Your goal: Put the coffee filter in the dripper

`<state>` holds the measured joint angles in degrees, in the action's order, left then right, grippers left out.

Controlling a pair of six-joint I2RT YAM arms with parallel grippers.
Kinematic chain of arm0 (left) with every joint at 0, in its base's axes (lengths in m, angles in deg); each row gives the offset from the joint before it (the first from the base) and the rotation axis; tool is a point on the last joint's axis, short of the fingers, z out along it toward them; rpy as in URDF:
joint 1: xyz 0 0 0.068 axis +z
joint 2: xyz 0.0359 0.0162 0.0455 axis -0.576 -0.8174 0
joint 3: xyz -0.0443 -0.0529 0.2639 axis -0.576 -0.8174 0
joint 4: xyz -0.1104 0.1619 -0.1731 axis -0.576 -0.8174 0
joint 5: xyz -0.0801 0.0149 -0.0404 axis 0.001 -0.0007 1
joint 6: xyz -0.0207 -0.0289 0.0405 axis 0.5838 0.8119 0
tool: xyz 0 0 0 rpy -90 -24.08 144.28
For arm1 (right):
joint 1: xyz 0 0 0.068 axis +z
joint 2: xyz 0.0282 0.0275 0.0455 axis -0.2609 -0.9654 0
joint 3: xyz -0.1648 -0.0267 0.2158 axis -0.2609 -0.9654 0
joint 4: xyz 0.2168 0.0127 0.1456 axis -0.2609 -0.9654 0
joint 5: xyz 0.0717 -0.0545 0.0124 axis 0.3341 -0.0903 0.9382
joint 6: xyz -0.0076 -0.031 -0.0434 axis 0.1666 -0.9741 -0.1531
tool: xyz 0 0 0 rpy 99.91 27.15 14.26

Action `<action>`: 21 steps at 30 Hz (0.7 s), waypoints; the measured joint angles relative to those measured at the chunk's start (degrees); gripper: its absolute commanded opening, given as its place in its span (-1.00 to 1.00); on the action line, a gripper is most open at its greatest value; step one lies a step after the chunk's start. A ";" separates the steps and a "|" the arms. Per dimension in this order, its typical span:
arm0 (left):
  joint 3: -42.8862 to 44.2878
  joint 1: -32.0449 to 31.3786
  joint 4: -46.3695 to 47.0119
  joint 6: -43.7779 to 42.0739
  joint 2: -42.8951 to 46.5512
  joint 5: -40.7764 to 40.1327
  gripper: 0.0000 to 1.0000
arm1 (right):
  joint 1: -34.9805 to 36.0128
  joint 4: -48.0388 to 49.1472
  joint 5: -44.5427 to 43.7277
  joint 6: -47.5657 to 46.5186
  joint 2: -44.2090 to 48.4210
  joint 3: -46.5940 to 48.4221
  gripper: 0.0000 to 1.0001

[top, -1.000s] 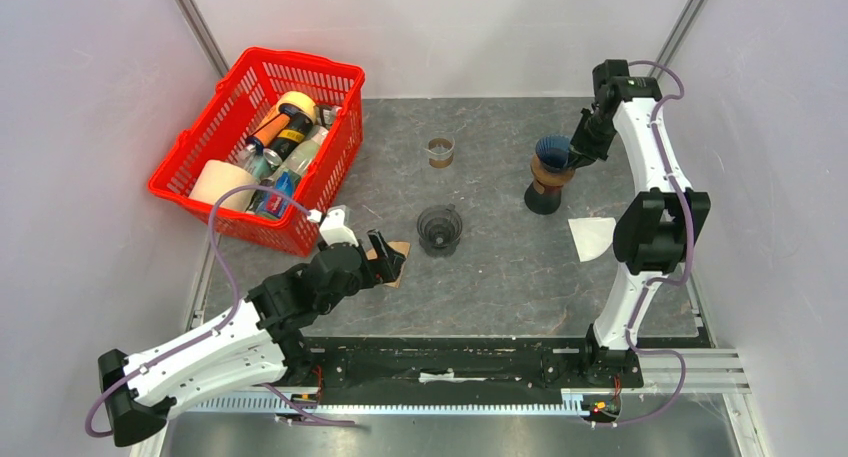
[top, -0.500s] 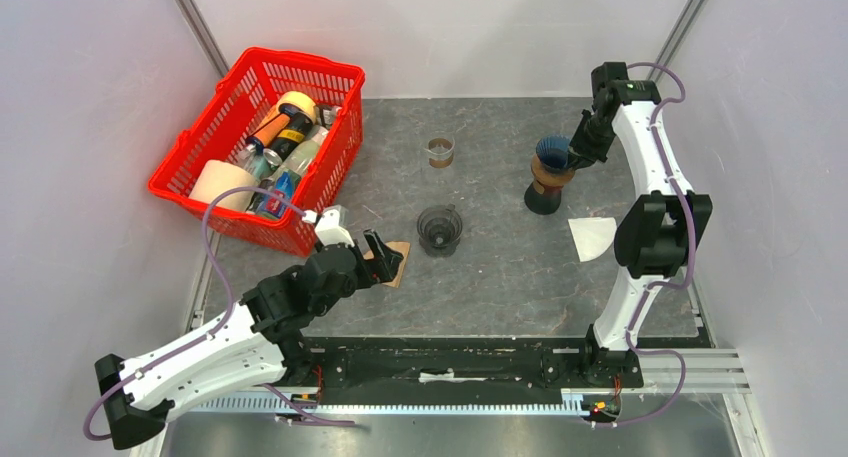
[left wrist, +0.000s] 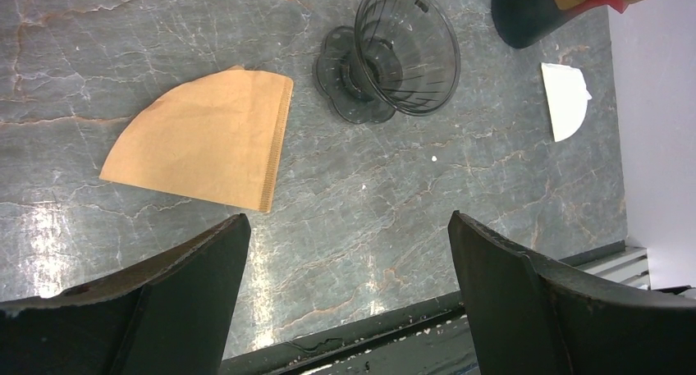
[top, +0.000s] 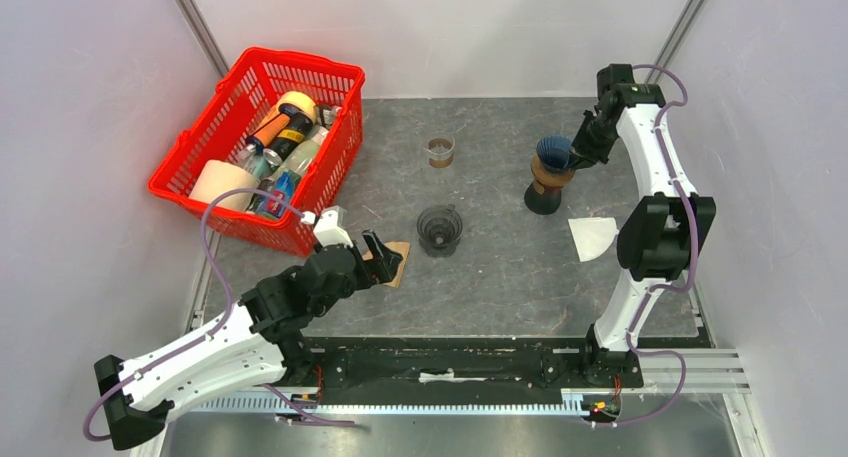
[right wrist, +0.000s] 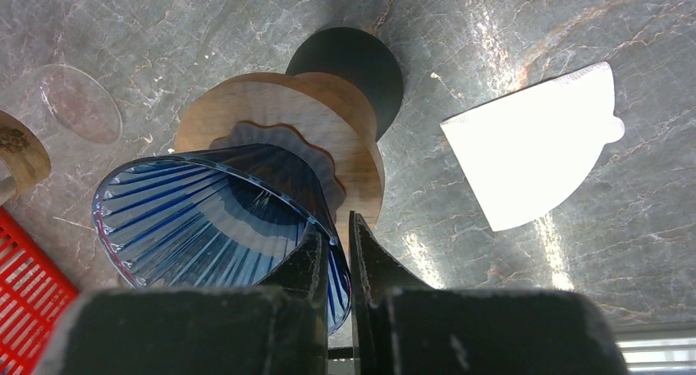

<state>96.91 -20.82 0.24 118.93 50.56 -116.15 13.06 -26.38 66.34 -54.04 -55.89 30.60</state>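
On marble (top: pixel 500 267), left end effector (left wrist: pixel 346 227) gapes by half-hidden filter (top: pixel 402 257); right end effector (right wrist: pixel 335 231) pinches blue dripper (right wrist: pixel 205 211) rim

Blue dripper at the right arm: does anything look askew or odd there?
Yes. The blue dripper appears tipped on its wooden collar rather than seated level, and the right gripper pinches its rim, one finger inside and one outside. Nothing looks spilled or broken.
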 measured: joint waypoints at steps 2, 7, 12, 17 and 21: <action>0.00 0.00 -0.17 0.11 0.00 0.11 0.95 | -0.13 -0.04 0.55 -0.31 -0.02 0.17 -1.00; 0.00 0.00 -0.50 0.24 0.15 0.37 0.94 | -0.15 -1.49 1.25 -1.33 -1.22 2.75 -0.79; 0.00 0.00 -0.52 0.35 0.90 0.44 0.95 | -0.15 -2.36 2.25 -1.90 -2.05 4.90 -0.58; 0.00 0.00 -0.52 0.39 1.51 1.38 0.95 | -0.02 -4.09 2.29 -1.99 -3.85 7.32 -0.53; 0.00 0.00 -0.55 0.39 1.46 1.40 0.95 | -0.02 -6.27 2.01 -2.01 -5.44 9.92 -0.42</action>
<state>96.91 -20.82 -0.31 119.33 52.03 -114.75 13.04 -32.65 68.35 -56.05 -61.34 40.52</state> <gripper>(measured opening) 0.972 0.250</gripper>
